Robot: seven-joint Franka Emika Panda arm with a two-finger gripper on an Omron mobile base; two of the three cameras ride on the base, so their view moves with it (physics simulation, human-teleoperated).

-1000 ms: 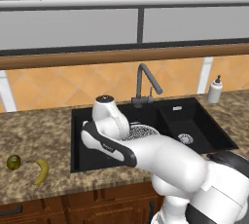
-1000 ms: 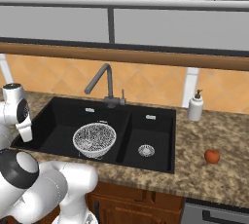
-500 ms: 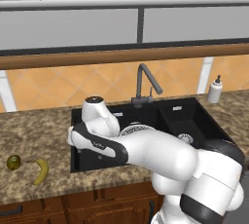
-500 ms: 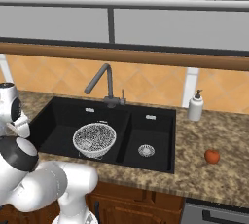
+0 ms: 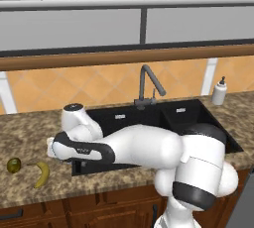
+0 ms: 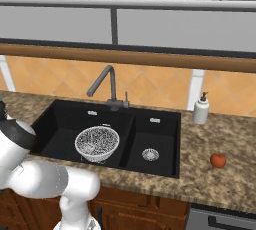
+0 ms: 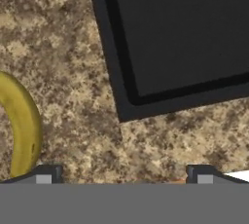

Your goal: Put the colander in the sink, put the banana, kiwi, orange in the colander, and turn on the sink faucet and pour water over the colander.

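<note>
In the hand view my gripper (image 7: 124,177) is open above the granite counter, just off the front left corner of the black sink (image 7: 185,33). The yellow banana (image 7: 22,125) lies on the counter beside the left fingertip (image 7: 46,175), outside the open jaws. From the left base view, my hand (image 5: 55,147) hangs right of the banana (image 5: 42,174) and the olive kiwi (image 5: 14,165). The mesh colander (image 6: 97,143) sits in the large basin of the sink (image 6: 55,129). On the counter far right of the sink rests the orange (image 6: 217,160). Behind the sink stands the dark faucet (image 6: 107,86); no water runs.
A white soap dispenser (image 6: 201,110) stands at the back right of the sink. My white arm stretches across the sink's front in the left base view. The counter's front edge (image 5: 30,199) runs close below the banana.
My arm has swung left, from over the sink to the counter beside the banana. The gripper has stayed open. The fruits and the colander have not moved.
</note>
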